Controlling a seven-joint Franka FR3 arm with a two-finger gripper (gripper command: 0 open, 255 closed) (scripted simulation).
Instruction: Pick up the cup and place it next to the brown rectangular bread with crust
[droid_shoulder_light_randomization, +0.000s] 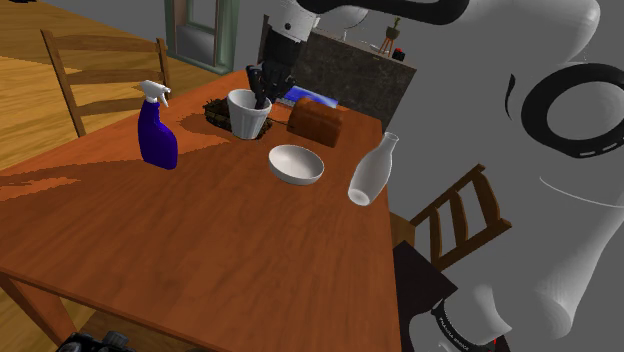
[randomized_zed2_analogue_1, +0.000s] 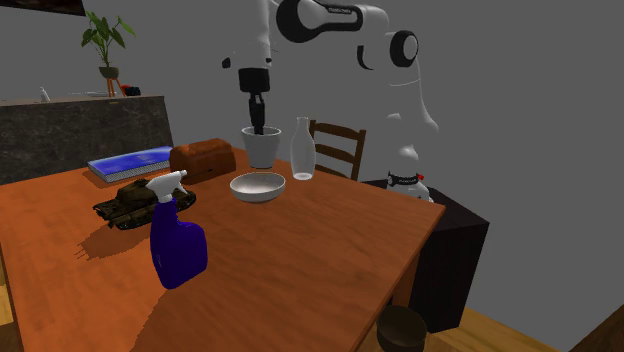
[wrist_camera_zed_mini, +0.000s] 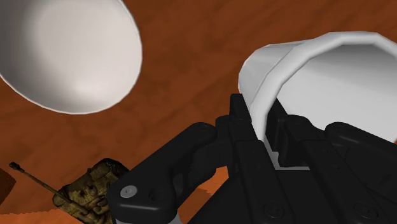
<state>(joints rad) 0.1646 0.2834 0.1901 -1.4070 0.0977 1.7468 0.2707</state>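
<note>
A white cup (droid_shoulder_light_randomization: 246, 115) is held in the air above the table, just to the shoulder view's left of the brown bread loaf (droid_shoulder_light_randomization: 315, 123). My gripper (droid_shoulder_light_randomization: 262, 95) comes down from above and is shut on the cup's rim, one finger inside and one outside the wall. In the wrist view the cup (wrist_camera_zed_mini: 331, 76) wall runs between the black fingers (wrist_camera_zed_mini: 238, 130). In the second exterior view the cup (randomized_zed2_analogue_1: 262, 148) is right of the loaf (randomized_zed2_analogue_1: 203, 159) under the gripper (randomized_zed2_analogue_1: 258, 120). The cup does not touch the table.
A white bowl (droid_shoulder_light_randomization: 296, 164) lies in front of the cup, a pale bottle (droid_shoulder_light_randomization: 373, 172) nearer the table's edge, a blue spray bottle (droid_shoulder_light_randomization: 157, 130) left. A toy tank (randomized_zed2_analogue_1: 130, 203) and blue book (randomized_zed2_analogue_1: 130, 163) sit by the loaf. Chairs (droid_shoulder_light_randomization: 90, 75) flank the wooden table (droid_shoulder_light_randomization: 200, 250).
</note>
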